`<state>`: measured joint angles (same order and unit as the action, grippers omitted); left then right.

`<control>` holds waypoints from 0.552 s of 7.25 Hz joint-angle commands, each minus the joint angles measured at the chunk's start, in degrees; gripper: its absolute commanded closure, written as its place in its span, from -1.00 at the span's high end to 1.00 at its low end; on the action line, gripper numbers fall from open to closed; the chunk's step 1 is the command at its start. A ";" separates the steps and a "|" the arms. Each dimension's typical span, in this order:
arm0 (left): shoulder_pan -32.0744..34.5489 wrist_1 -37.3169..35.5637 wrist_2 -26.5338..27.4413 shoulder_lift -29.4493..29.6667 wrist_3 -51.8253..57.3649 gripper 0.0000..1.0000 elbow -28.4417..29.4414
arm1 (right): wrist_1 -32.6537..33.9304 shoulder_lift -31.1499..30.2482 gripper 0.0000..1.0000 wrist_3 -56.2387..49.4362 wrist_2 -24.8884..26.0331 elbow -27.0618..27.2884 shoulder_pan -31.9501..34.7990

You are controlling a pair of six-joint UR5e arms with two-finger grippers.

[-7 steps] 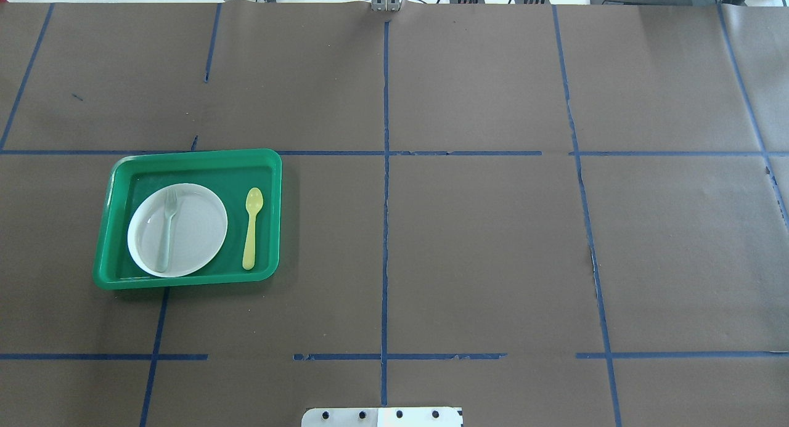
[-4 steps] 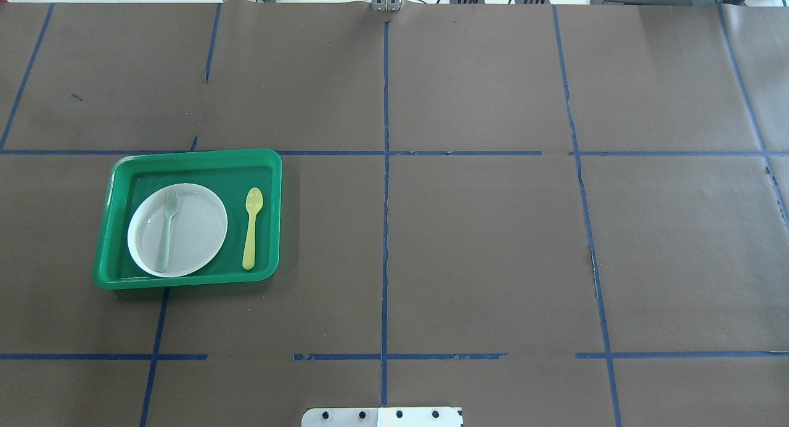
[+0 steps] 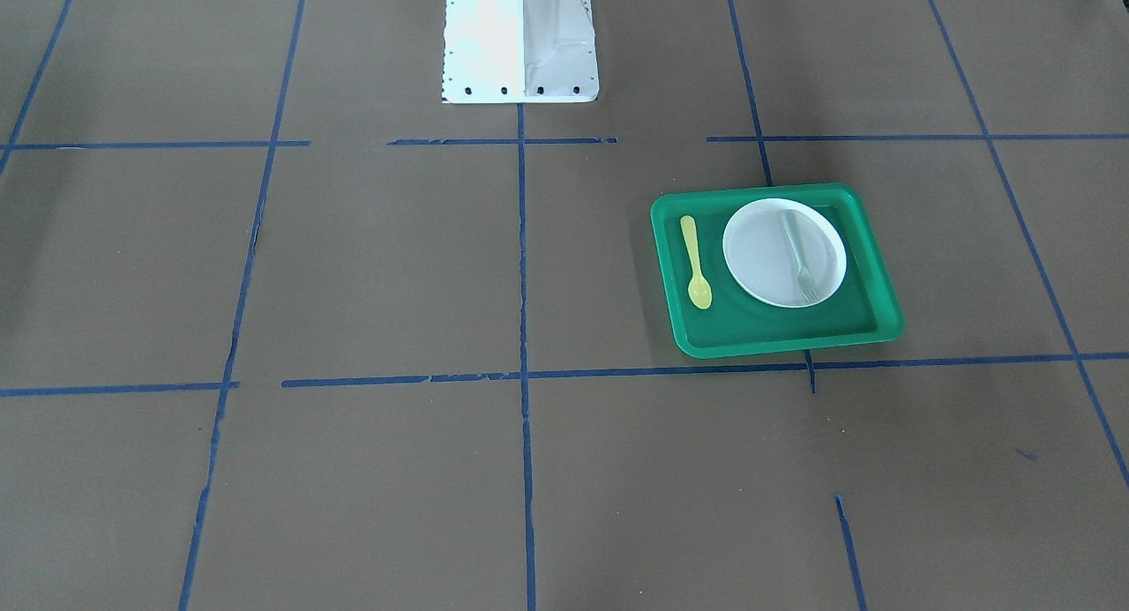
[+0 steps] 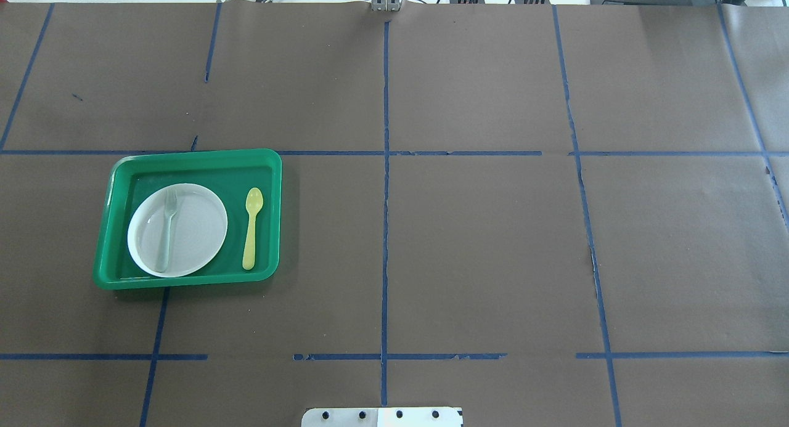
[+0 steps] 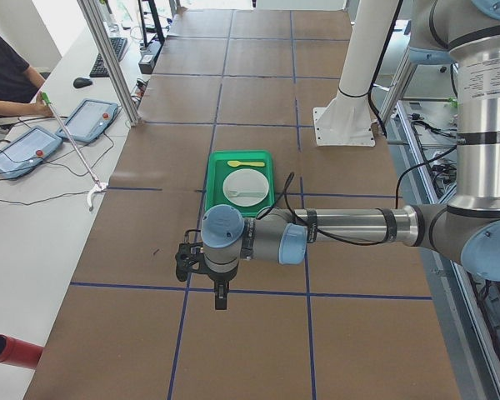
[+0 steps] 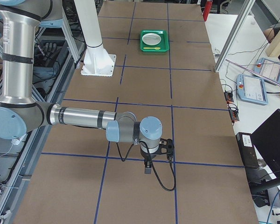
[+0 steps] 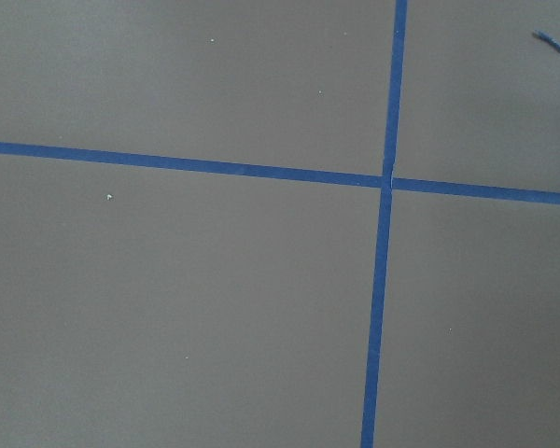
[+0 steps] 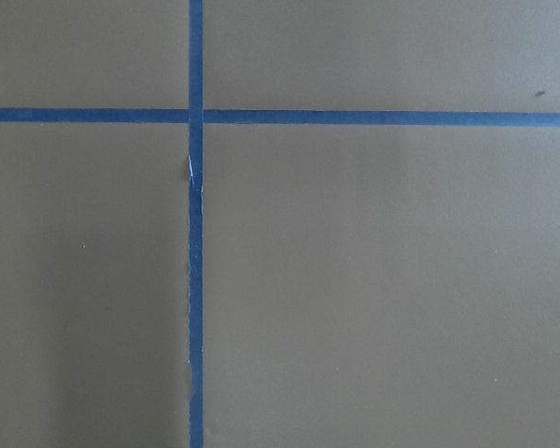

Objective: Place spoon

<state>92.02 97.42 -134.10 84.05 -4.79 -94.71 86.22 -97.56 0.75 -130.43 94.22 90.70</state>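
The yellow spoon (image 4: 251, 228) lies on the floor of the green tray (image 4: 197, 155), to the right of the white plate (image 4: 200, 227), bowl end away from the robot. It also shows in the front-facing view (image 3: 695, 260). My left gripper (image 5: 221, 297) shows only in the left side view, hanging over bare table far from the tray; I cannot tell if it is open or shut. My right gripper (image 6: 148, 168) shows only in the right side view, over bare table at the other end; I cannot tell its state either. Both wrist views show only brown paper and blue tape.
A pale grey-green fork (image 4: 166, 230) lies on the plate. The table is covered in brown paper with a blue tape grid. The robot's white base (image 3: 520, 38) stands at the middle of the near edge. Operators' desks with tablets (image 5: 96, 119) run along the far side.
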 commanded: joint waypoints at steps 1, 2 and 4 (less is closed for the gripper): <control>0.01 -0.39 -0.20 0.06 3.65 1.00 -0.12 | 0.00 0.00 1.00 0.04 0.00 0.00 0.00; -0.08 -0.39 -0.20 0.06 3.65 1.00 0.22 | 0.00 0.00 1.00 0.04 0.00 0.00 0.00; -0.08 -0.48 -0.20 0.06 3.65 1.00 0.40 | -0.09 0.00 1.00 0.04 0.00 0.00 0.00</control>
<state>91.94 96.94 -134.29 84.11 -1.20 -94.55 86.20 -97.56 0.79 -130.43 94.22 90.70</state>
